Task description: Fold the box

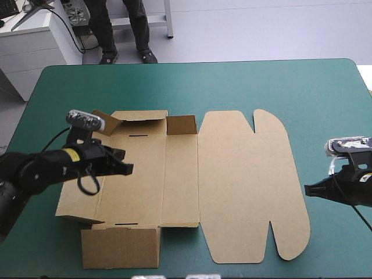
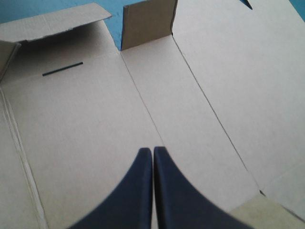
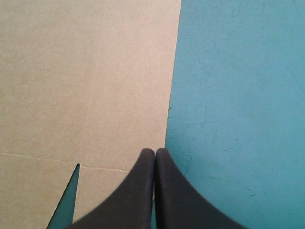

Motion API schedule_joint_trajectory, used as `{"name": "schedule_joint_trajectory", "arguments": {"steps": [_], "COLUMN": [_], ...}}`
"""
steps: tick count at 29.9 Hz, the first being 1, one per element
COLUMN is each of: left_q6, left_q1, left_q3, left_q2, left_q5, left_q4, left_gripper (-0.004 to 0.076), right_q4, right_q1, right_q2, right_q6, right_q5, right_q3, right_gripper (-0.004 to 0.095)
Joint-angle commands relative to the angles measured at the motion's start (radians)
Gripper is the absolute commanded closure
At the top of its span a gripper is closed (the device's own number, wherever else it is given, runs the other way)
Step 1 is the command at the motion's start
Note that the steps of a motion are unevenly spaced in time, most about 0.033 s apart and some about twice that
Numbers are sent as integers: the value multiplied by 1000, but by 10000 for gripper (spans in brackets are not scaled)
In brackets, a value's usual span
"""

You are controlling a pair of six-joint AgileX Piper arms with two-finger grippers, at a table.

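Partly raised brown box (image 1: 232,174) on the teal-green cover (image 1: 261,87): left gripper (image 2: 153,151), fingers closed to a point, over its base panel, an upright flap (image 2: 145,24) ahead; right gripper (image 3: 155,152), likewise closed, at the lid's outer edge.

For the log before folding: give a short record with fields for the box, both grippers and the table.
box: brown sheet, mostly flat, small flaps at its far left end raised
left gripper: shut, empty, above the box's left panels
right gripper: shut, empty, at the box's right edge
table: teal-green cover, box lying on it
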Motion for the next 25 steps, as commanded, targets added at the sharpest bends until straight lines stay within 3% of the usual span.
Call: {"name": "schedule_joint_trajectory", "arguments": {"steps": [1,7,11,18,21,25], "left_q6": [-2,62,183,363,364,410], "left_q1": [55,353,631,1048,1130,1117], "left_q3": [-136,-264,-274,-274,-274,-274], "left_q2": [108,217,227,229,229,229], "left_q5": [-40,76,137,364,388,386], "left_q4": [-26,-68,-248,-391,-394,-420], "left_gripper": [732,732,732,732,732,732], "right_q4": [22,27,37,46,46,70], "right_q1": [-8,-8,-8,-8,-8,-8], "right_q2": [-7,-7,-7,-4,-4,-4], "right_q6": [-11,-11,-11,-11,-11,-11], "right_q5": [-40,-40,-42,-46,-48,-48], "right_q3": [-22,-22,-22,-22,-22,-22], "right_gripper": [927,927,927,927,927,927]}}
